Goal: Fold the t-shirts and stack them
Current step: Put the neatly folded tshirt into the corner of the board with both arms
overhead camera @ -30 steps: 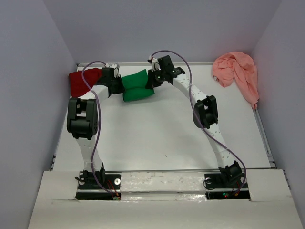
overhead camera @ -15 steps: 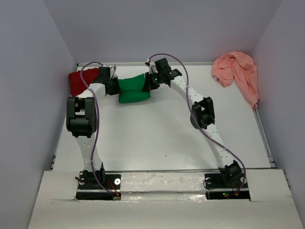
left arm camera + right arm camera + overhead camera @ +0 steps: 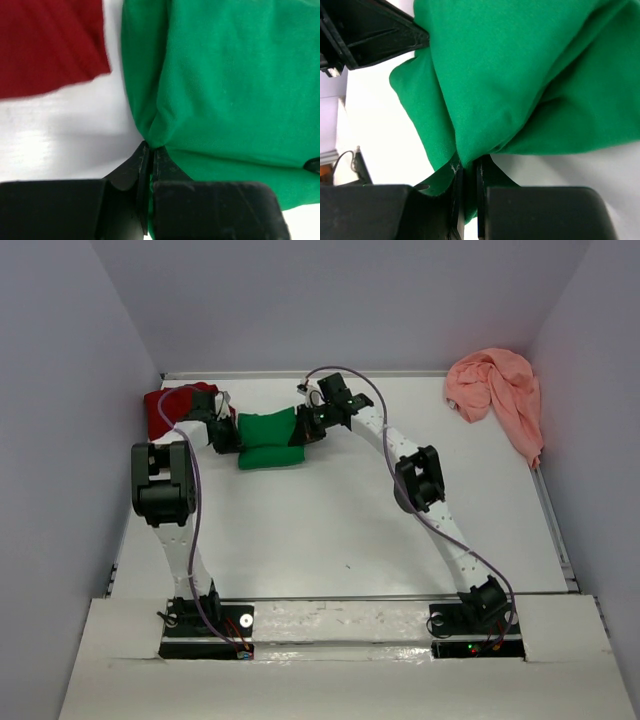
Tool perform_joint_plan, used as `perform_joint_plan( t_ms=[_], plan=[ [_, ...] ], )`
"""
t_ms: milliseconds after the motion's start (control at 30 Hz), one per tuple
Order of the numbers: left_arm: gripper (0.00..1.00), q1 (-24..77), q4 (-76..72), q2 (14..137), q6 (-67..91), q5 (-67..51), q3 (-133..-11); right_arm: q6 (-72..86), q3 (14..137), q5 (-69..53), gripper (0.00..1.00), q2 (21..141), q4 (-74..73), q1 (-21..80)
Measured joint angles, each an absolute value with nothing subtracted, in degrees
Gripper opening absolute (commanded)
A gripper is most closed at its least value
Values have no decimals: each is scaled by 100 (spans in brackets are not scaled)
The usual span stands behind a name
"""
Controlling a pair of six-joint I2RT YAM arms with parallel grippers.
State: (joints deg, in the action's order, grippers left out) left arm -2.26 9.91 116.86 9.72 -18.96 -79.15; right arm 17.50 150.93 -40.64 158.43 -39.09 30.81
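A folded bright green t-shirt (image 3: 268, 439) hangs between both grippers at the back left of the table. My left gripper (image 3: 232, 436) pinches its left edge; in the left wrist view the jaws (image 3: 149, 150) are shut on green cloth (image 3: 235, 85). On the shirt's right edge my right gripper (image 3: 303, 426) is shut too, cloth (image 3: 520, 75) wedged between its fingers (image 3: 467, 167). The dark red t-shirt (image 3: 165, 410) lies folded in the back left corner, just left of the green one, and shows again as red cloth (image 3: 50, 45). The salmon-pink t-shirt (image 3: 497, 392) lies crumpled at the back right.
Grey walls close in the table on the left, back and right. The table's metal rim (image 3: 555, 530) runs along the right side. Both arm bases (image 3: 205, 620) sit at the near edge. A purple cable (image 3: 195, 500) loops along the left arm.
Both grippers have carried the green t-shirt to the left, toward the dark red one, and it now hangs flatter and more bunched between them. Both grips stayed shut.
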Motion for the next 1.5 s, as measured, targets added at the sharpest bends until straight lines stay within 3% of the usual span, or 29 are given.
perform_joint_plan(
  t_ms=[600, 1133, 1500],
  plan=[
    [0, -1291, 1809, 9120, 141, -2252, -5946, 1302, 14383, -4624, 0, 15353, -4230, 3636],
    [0, -2744, 2930, 8757, -593, -3061, -5658, 939, 14390, -5492, 0, 15270, -4292, 4134],
    [0, -3332, 2974, 8816, -950, -3107, -5634, 878, 14497, -4038, 0, 15277, -3946, 4663]
  ],
)
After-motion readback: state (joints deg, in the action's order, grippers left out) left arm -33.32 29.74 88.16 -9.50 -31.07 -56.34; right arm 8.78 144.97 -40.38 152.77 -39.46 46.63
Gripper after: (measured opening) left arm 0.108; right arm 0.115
